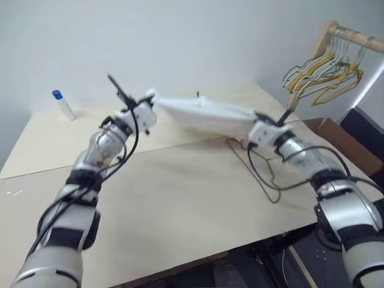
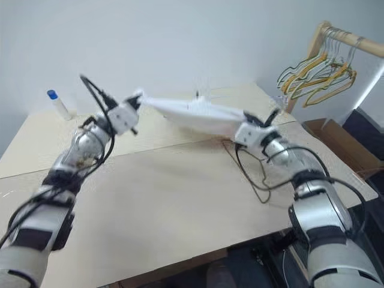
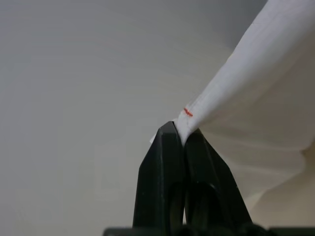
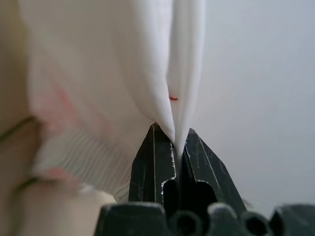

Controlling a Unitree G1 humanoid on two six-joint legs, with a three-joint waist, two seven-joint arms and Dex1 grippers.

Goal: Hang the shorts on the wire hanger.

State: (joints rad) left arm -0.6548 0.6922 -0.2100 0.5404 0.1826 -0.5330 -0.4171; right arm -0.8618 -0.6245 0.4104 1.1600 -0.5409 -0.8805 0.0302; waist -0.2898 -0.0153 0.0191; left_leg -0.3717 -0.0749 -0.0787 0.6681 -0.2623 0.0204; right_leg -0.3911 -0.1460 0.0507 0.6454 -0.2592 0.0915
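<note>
At the far left of the light wooden table (image 1: 180, 204) stands a small white bottle with a blue cap (image 1: 63, 104), near the wall and well apart from everything else. To its right, the left gripper (image 3: 179, 133) has its black fingers pressed together on one corner of the shorts (image 1: 207, 114), the white cloth pinched right at the tips, with a tiny red mark just beyond them. The shorts stretch taut and lifted above the table between the two arms, sloping down toward the right. At their other end the right gripper (image 4: 174, 140) pinches the opposite corner, its fingers closed on a fold of cloth with another small red mark and a faint pink blotch nearby. Below and just beside the right gripper, the wire hanger (image 1: 261, 171) lies flat on the table, its thin loop reaching toward the near edge. At the far right, past the table corner, a wooden rack (image 1: 336, 33) carries a bunch of yellow and green hangers (image 1: 324, 75).
</note>
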